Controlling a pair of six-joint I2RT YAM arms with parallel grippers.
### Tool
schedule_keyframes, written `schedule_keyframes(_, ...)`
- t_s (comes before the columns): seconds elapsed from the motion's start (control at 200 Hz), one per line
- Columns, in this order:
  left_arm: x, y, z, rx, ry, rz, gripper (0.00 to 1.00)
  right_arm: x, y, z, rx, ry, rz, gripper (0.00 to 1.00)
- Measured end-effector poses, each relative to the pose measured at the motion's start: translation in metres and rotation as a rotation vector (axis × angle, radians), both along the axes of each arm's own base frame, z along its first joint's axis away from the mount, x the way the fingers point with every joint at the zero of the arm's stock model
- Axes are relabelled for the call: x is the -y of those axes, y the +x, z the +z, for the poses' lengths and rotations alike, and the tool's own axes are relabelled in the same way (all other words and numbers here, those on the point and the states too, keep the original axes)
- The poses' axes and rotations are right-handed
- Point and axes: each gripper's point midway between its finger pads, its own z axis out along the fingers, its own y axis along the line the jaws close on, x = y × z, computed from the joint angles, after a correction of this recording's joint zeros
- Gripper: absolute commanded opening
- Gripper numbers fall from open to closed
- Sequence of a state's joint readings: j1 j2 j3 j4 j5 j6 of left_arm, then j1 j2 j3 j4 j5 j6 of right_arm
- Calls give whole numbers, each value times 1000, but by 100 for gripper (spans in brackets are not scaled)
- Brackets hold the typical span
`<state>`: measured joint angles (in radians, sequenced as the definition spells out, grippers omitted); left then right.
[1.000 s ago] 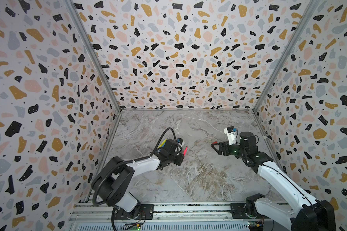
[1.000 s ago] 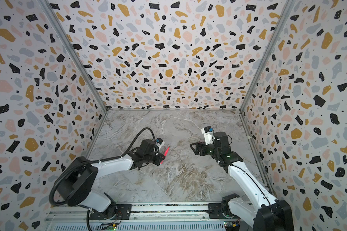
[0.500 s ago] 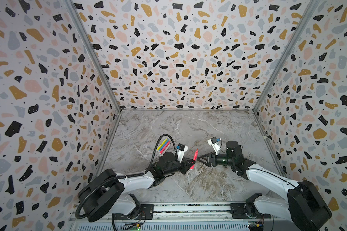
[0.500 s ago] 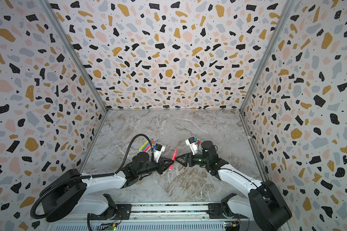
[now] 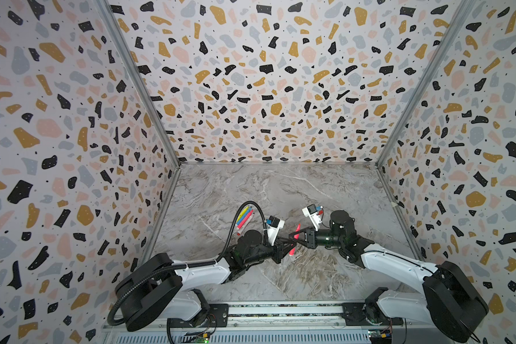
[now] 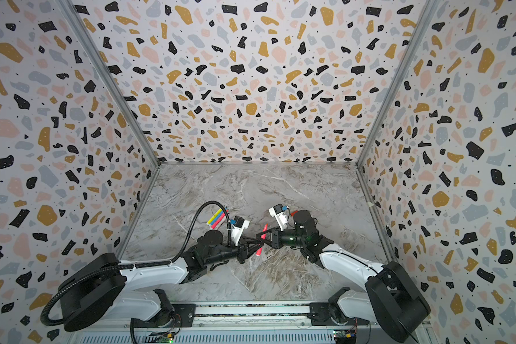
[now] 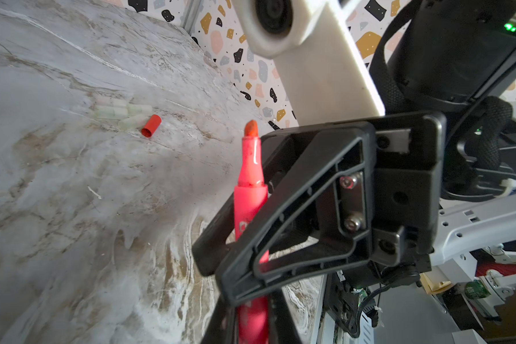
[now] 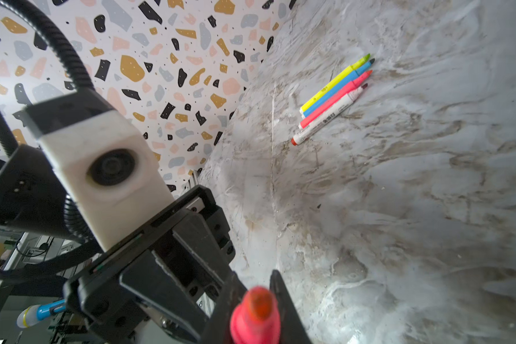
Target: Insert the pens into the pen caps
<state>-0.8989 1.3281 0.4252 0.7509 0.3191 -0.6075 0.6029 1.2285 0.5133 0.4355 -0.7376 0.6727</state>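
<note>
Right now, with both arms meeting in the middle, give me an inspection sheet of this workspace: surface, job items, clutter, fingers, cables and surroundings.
Surface: marble-patterned tabletop, no spill seen.
Job's things: held pinkish-red pen, uncapped, raised mid-table. The yellow pen, blue pen, second pinkish-red pen and white-bodied pen lie side by side, uncapped. The red cap lies on its side beside the pale caps.
Clutter: one small white fleck.
Grippers: left gripper and right gripper both have their fingers shut on the held pinkish-red pen.
Cables: black corrugated cable arches above the left arm.
Surroundings: terrazzo-patterned walls on three sides, metal rail at the front.
</note>
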Motion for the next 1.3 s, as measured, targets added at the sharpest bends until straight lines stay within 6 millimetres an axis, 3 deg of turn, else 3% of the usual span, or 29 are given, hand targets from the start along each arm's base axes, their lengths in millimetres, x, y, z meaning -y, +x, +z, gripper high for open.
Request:
schedule_keyframes(0.095,0,0,1,1,0,1,39,0,0,1,5,-1,-4,9)
schedule_keyframes(0.165,-1,0,1,-1,-2,4,45,1,1,2,10,-3,-11,7)
schedule_keyframes(0.581,-2,-3,-7,-17,31,-9,48,3,2,7,28,-1,-29,3)
schedule_keyframes(0.851,2,-1,-3,-12,27,-17,42,1,-1,7,31,0,-15,3)
schedule_keyframes(1.041,4,0,-2,-10,26,-18,31,-3,-6,7,33,1,5,3)
schedule_keyframes(1.202,5,-1,-3,-13,27,-25,15,-5,-8,8,35,2,13,2)
schedule_keyframes(1.272,6,-3,-3,-8,28,-33,1,-6,-9,8,29,2,16,2)
schedule_keyframes(1.302,6,-3,-3,-6,31,-35,0,-6,-9,7,29,1,15,1)
